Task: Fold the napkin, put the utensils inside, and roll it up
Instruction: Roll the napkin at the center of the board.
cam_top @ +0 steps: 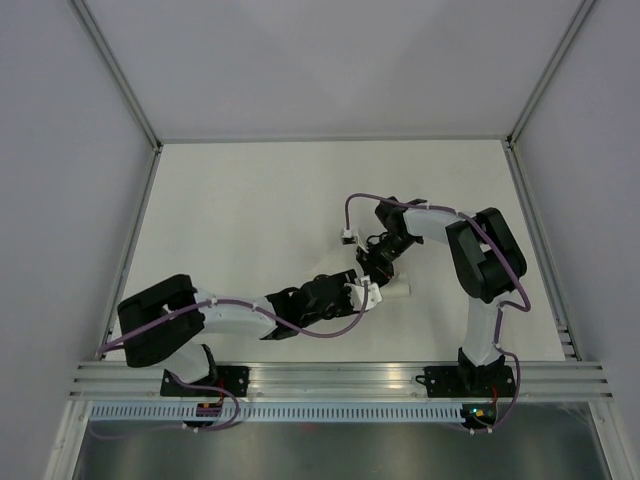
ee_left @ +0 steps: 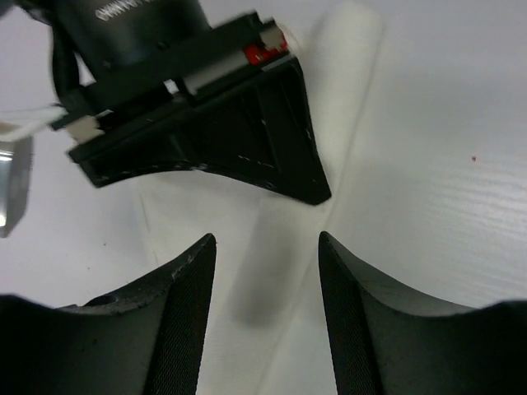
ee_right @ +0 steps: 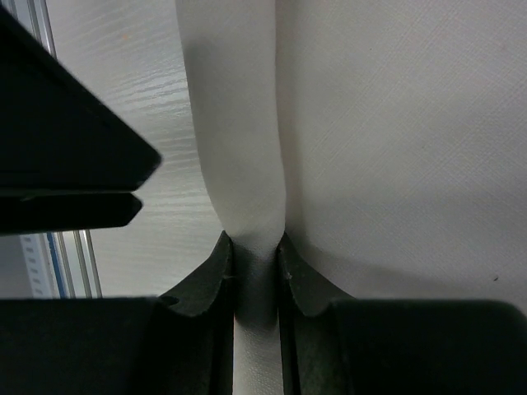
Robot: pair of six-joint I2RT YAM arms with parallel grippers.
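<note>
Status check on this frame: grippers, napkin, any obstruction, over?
Left gripper open above napkin. Right gripper shut on it, rolled slim. Utensils not visible. No obstruction seen.

Left pincer (ee_left: 268,247) jaws apart; right pincer (ee_right: 252,248) clamped on napkin (ee_right: 235,123).

The top view looks down from above and behind the robot, far enough back to take in the whole white counter (cam_top: 250,220) and its side walls. Each wrist view faces the surface from very close, past the left fingers (ee_left: 185,313) or the right fingers (ee_right: 212,284) (dark, filling the lower edge). All three views share the napkin (cam_top: 400,290) near the counter's middle.
</note>
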